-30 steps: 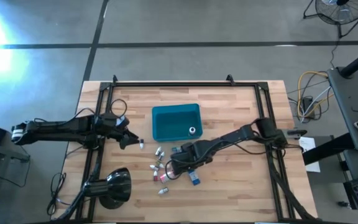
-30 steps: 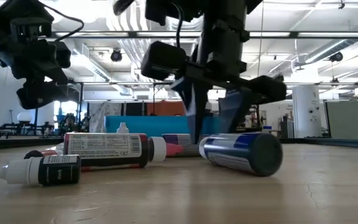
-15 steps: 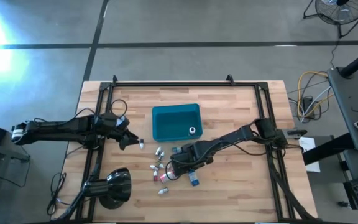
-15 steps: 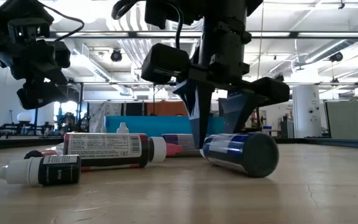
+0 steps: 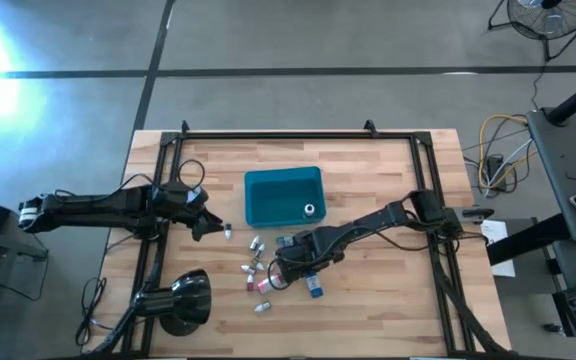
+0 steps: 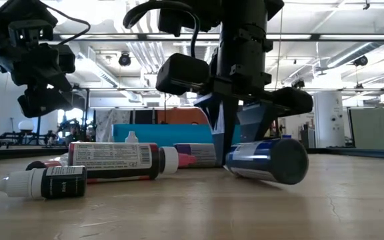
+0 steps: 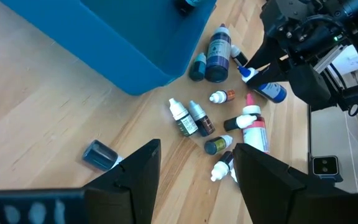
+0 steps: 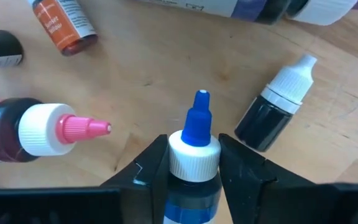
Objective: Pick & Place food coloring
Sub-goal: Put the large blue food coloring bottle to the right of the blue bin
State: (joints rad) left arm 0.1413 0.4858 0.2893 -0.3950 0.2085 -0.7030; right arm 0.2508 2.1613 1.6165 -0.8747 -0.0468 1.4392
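Observation:
Several tiny food coloring bottles (image 5: 258, 272) lie scattered on the wooden table near the teal bin (image 5: 268, 180); one more lies inside the bin (image 5: 310, 210). My right gripper (image 8: 194, 149) is down among them, shut on a blue bottle (image 6: 269, 161) with a white collar and blue tip. My left gripper (image 7: 197, 180) hangs open above the table left of the bin, over a lone small vial (image 7: 101, 154). In the low view a red bottle (image 6: 112, 162) and a dark dropper (image 6: 45, 181) lie on their sides. My right gripper pinches the blue bottle at its white collar (image 8: 194, 158), just below the blue tip, between its two fingers (image 8: 157, 165). The fingers come from above, pointing down. The bottle lies tilted, its dark base (image 6: 289, 160) toward the near edge and low over the tabletop.
A dark dropper (image 8: 269, 115), a pink-tipped bottle (image 8: 42, 127) and an orange vial (image 8: 67, 25) lie close around the right fingers. Black frame rails (image 5: 163, 200) run along both table sides, and a black dome-shaped device (image 5: 183, 300) sits at the near left.
The right gripper has shifted a little sideways at the blue bottle's neck. The bottle has swung with it: in the low view its dark base has moved right and risen slightly against its earlier flat rest. The left arm has kept still.

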